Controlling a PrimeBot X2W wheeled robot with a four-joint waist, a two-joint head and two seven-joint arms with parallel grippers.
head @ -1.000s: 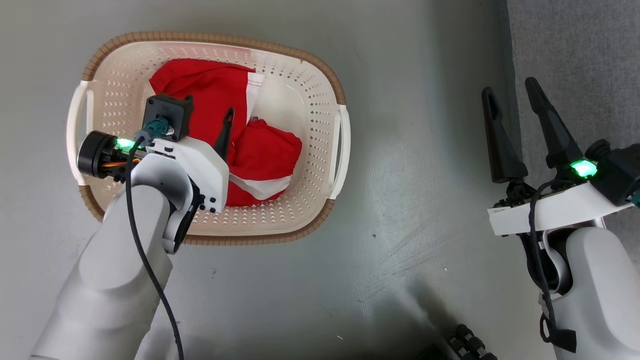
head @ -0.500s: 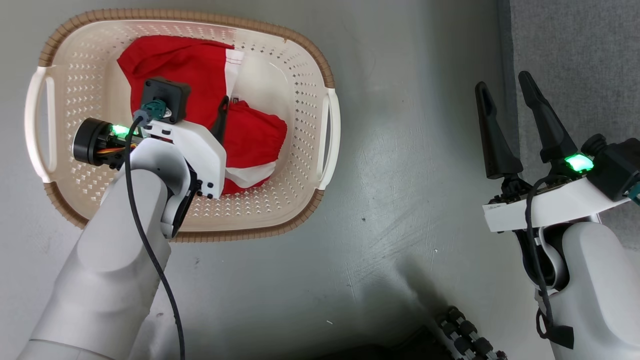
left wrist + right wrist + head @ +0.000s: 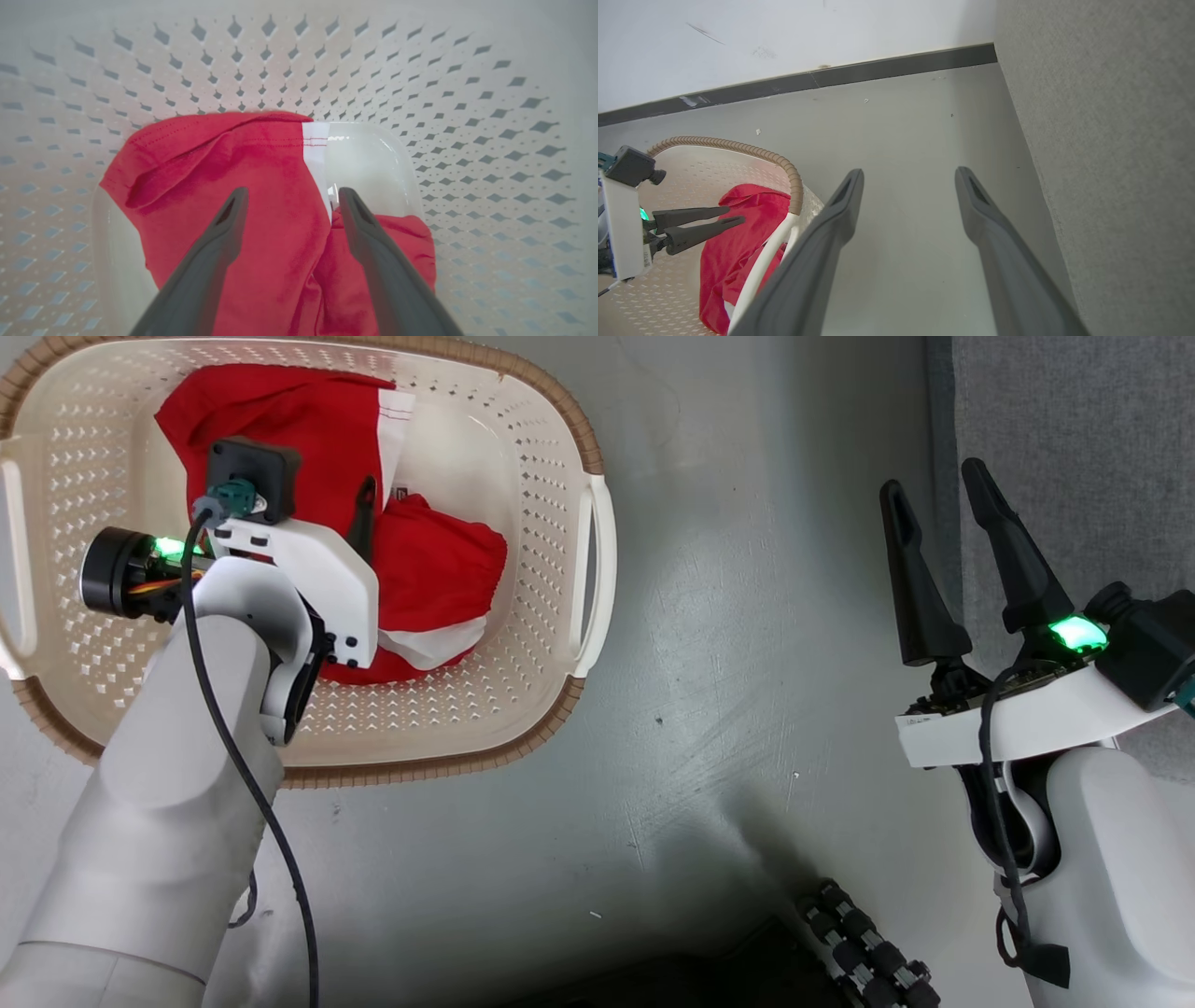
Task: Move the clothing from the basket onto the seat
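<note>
Smooth pale grey forearms (image 3: 168,821) end in angular white wrist plates (image 3: 317,569), each with a glowing green light (image 3: 1078,633). A black cable (image 3: 981,747) trails along each arm. A square black camera block (image 3: 245,476) with a teal plug tops the left wrist. The fingers (image 3: 920,588) are long, dark and tapered.

The basket (image 3: 537,616) and the seat (image 3: 1074,429) stand on the grey floor (image 3: 738,616).
</note>
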